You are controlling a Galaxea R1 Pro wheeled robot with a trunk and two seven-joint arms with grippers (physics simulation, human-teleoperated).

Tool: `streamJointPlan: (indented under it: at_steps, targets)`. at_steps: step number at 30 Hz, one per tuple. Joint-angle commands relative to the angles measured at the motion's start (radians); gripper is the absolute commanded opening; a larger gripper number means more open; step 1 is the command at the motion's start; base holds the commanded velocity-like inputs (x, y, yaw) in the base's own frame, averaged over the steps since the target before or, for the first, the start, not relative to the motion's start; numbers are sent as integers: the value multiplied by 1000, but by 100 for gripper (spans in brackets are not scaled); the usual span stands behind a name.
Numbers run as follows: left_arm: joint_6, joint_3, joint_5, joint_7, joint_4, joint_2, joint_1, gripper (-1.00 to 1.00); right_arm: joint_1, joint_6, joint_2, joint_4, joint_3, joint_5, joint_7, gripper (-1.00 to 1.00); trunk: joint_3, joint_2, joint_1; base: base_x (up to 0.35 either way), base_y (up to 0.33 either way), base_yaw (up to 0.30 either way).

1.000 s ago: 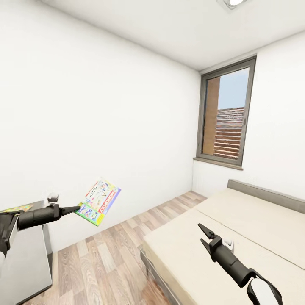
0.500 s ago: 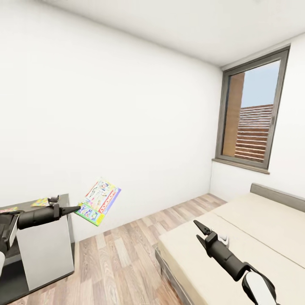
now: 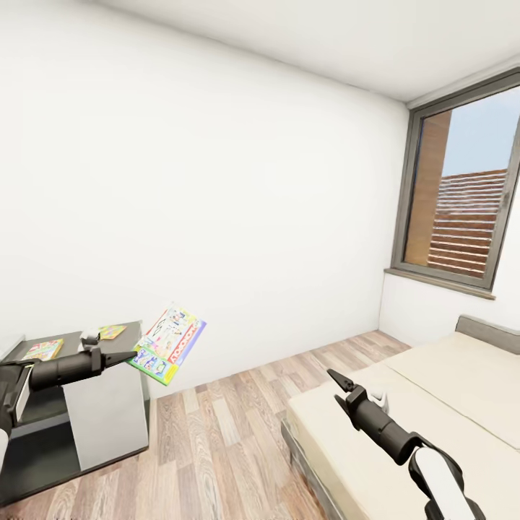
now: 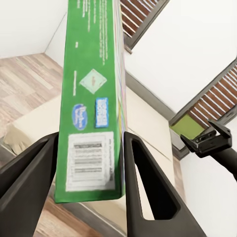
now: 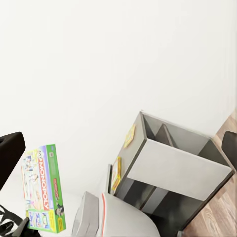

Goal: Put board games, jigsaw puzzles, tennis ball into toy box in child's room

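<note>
Your left arm reaches forward, roughly level, over the table. The left gripper is clamped on one long edge of a board game, one finger on each broad face. The box juts out beyond the fingertips, tilted, with its printed face towards your head camera. In the left wrist view its green side panel stands between the two dark fingers.

Your right arm extends forward and slightly up over the bed. The right gripper holds nothing. Its fingers are spread wide open.

Compared with a second ago, the head view has swung left: the window now sits at the right edge, and more of the table shows. Both arms and the board game keep the same places in the view.

Two jigsaw puzzles lie flat on the tabletop, behind and beside the left gripper, one near the wrist and the other further back along the arm.
</note>
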Motion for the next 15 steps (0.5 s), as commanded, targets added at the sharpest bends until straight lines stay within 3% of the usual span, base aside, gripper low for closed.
streamJointPlan:
  at_steps: [1,15]
  targets:
    - [10,4,-10,-8,0,-1,-1,-100,0,6,-1,1,-2,-1,1,100,-2,-1,0,0,0,133]
    - [10,7,-10,-8,0,4,-1,-100,-1,6,-4,2,-2,0,-2,100,-24,-1,0,0,0,111]
